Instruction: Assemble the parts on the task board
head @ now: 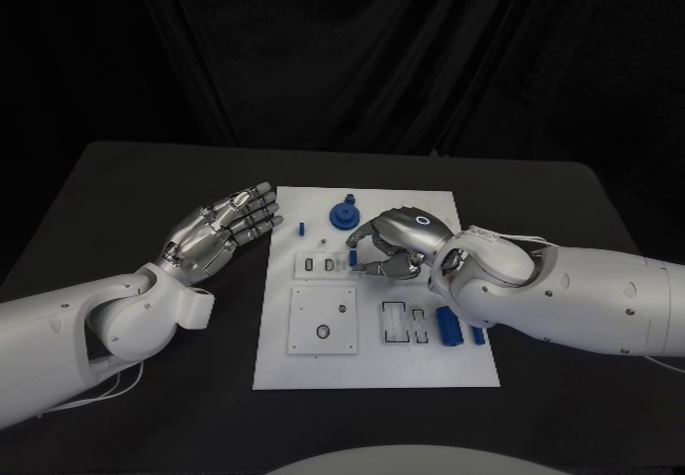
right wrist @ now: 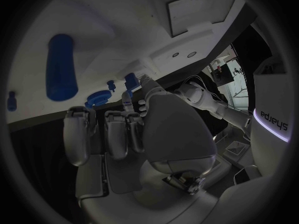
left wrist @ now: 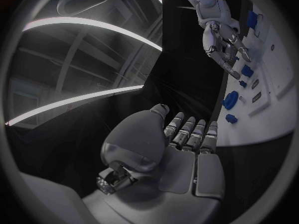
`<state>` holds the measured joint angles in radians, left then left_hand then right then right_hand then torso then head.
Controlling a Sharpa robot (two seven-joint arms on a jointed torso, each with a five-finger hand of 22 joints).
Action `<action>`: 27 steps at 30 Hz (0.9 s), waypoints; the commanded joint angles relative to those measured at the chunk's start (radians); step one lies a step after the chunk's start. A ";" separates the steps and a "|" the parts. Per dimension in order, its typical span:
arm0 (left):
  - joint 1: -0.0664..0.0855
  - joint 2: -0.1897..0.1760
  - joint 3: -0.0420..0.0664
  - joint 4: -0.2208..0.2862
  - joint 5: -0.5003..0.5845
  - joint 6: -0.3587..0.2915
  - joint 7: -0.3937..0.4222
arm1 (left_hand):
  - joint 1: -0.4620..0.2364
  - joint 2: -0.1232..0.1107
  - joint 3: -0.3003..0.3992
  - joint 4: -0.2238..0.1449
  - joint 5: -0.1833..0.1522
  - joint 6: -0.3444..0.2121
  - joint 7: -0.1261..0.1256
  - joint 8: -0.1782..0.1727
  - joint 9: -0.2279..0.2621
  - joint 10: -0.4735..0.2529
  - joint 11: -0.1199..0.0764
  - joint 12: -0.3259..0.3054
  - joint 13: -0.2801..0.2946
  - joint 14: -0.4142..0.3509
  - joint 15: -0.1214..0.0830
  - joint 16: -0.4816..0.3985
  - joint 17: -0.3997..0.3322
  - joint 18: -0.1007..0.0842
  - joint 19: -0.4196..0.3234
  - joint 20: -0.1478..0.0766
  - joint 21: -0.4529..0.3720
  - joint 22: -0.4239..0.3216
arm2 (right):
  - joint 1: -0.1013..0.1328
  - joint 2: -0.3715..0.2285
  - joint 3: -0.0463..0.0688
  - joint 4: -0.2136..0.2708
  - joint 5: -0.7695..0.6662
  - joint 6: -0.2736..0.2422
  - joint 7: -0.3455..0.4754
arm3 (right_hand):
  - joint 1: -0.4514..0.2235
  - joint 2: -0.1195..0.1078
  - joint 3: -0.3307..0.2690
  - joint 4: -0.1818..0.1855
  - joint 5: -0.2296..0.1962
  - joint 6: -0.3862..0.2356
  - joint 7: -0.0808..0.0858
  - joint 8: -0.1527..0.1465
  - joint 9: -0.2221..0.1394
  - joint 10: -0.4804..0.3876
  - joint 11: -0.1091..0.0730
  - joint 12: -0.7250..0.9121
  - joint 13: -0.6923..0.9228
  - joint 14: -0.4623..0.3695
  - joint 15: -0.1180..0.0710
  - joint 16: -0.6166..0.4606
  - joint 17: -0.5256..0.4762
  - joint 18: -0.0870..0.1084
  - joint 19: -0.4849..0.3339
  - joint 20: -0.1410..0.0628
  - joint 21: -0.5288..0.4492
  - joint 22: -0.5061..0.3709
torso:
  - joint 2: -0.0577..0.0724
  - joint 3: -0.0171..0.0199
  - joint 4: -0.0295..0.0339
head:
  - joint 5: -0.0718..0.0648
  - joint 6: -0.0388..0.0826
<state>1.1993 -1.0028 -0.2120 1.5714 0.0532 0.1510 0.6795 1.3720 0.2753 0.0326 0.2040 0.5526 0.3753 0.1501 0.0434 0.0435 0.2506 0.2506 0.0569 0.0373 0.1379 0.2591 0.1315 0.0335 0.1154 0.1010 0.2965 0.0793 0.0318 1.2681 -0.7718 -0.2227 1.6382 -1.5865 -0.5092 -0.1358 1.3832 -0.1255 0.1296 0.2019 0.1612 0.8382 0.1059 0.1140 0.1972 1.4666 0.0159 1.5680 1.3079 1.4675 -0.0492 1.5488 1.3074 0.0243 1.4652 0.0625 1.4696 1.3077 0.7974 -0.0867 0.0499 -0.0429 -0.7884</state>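
Observation:
The white task board (head: 429, 368) lies mid-table. My right hand (head: 400, 243) hovers over its upper middle with fingers curled down, thumb and a fingertip apart with a small blue peg (head: 352, 257) in view between them, also seen in the right wrist view (right wrist: 127, 96). A blue round gear-like part (head: 342, 213) stands at the board's far edge, and a short blue pin (head: 303, 228) is near it. A blue cylinder (head: 446, 327) lies at the board's right side. My left hand (head: 223, 233) is open and flat, just off the board's left edge, holding nothing.
A white square insert (head: 324, 319) and a slotted insert (head: 404, 323) sit in the board's near half. A small blue piece (head: 477, 334) lies beside the cylinder. Black table (head: 129, 188) surrounds the board, with a dark curtain behind.

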 commanded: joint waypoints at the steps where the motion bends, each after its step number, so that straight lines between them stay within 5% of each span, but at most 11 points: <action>1: -0.002 -0.004 0.001 0.011 -0.003 -0.007 0.083 | -0.011 -0.004 0.005 -0.001 0.006 0.002 0.032 0.003 0.001 0.005 0.006 0.006 0.002 0.004 0.006 0.008 0.002 -0.020 0.007 -0.002 0.005 0.001 | 0.017 -0.018 0.003 0.013 0.031 -0.026 0.019 | 0.007 0.000 -0.001 0.007 -0.002 0.010 0.001 0.007 0.000 0.104 -0.007 0.003 0.263 0.094 -0.008 -0.003 0.220 0.004 0.051 -0.008 -0.001 0.220 | -0.002 0.0008 -0.0019 | 0.005 0.017; 11: 0.007 -0.030 0.001 0.060 -0.006 -0.048 0.081 | -0.014 -0.010 0.012 -0.004 0.007 0.016 0.035 0.007 0.003 0.015 0.007 0.009 0.003 0.009 0.007 0.015 0.003 -0.021 0.011 -0.002 0.007 0.001 | 0.051 -0.062 0.004 0.042 0.088 -0.029 0.047 | 0.025 0.006 0.003 0.022 -0.005 0.045 0.001 0.021 0.002 0.104 -0.006 0.003 0.263 0.095 -0.006 0.000 0.225 0.002 0.057 -0.008 0.009 0.225 | -0.020 0.0062 0.0011 | -0.001 0.056; 16: 0.016 -0.027 0.001 0.072 -0.011 -0.082 0.084 | -0.020 -0.021 0.026 -0.007 0.008 0.061 0.059 0.017 0.008 0.042 0.005 0.017 0.006 0.018 0.007 0.028 0.004 -0.022 0.009 -0.002 0.005 0.000 | 0.054 -0.081 0.000 0.036 0.113 -0.041 0.061 | 0.035 0.009 0.006 0.025 -0.004 0.058 0.001 0.025 0.003 0.104 -0.005 0.003 0.263 0.095 -0.006 0.001 0.227 0.001 0.058 -0.007 0.010 0.226 | -0.041 0.0122 0.0020 | 0.001 0.069; 22: 0.027 -0.008 0.001 0.064 -0.013 -0.089 0.076 | -0.024 -0.026 0.040 -0.007 0.010 0.090 0.071 0.022 0.010 0.073 0.003 0.026 0.009 0.034 0.006 0.047 0.007 -0.019 0.019 -0.002 0.012 0.003 | 0.055 -0.088 -0.011 0.005 0.145 -0.026 0.067 | 0.053 0.021 0.013 0.032 0.011 0.106 0.003 0.044 0.008 0.104 0.008 0.003 0.263 0.096 0.004 0.002 0.229 0.001 0.058 -0.002 0.010 0.227 | -0.068 0.0261 -0.0103 | 0.015 0.066; 23: 0.029 -0.004 0.001 0.063 -0.013 -0.089 0.074 | -0.025 -0.027 0.042 -0.007 0.011 0.093 0.071 0.022 0.010 0.078 0.004 0.027 0.009 0.040 0.006 0.052 0.008 -0.019 0.023 -0.002 0.015 0.004 | 0.055 -0.087 -0.014 -0.003 0.151 -0.019 0.067 | 0.062 0.031 0.018 0.031 0.019 0.159 -0.002 0.069 0.018 0.104 0.010 0.003 0.263 0.096 0.007 0.002 0.229 0.001 0.057 0.002 0.008 0.226 | -0.074 0.0293 -0.0132 | 0.019 0.066; 27: 0.038 0.010 0.001 0.055 -0.013 -0.089 0.061 | -0.028 -0.033 0.052 -0.005 0.011 0.102 0.071 0.022 0.009 0.098 0.008 0.032 0.010 0.067 0.008 0.077 0.012 -0.020 0.035 -0.002 0.023 0.006 | 0.053 -0.086 -0.021 -0.029 0.181 0.007 0.071 | 0.093 0.061 0.036 0.021 0.087 0.235 -0.030 0.097 0.035 0.104 -0.014 0.003 0.263 0.091 -0.011 -0.010 0.208 0.006 0.049 -0.009 -0.008 0.221 | -0.089 0.0352 -0.0191 | 0.033 0.062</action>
<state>1.2333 -0.9959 -0.2117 1.6283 0.0500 0.0716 0.6795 1.3445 0.2477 0.0793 0.2013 0.5569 0.4684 0.1572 0.0619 0.0525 0.3432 0.2577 0.0845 0.0459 0.1988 0.2663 0.2045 0.0441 0.0992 0.1316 0.2947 0.0988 0.0373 1.3216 -0.8573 -0.2440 1.6134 -1.4516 -0.5170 -0.0736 1.4692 -0.0655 0.1618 0.2220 0.2404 1.0670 0.0771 0.2091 0.2312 1.4661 0.0057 1.5681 1.3076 1.4643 -0.0534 1.5444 1.3073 0.0242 1.4658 0.0619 1.4668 1.3075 0.7253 -0.0591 0.0376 -0.0172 -0.7245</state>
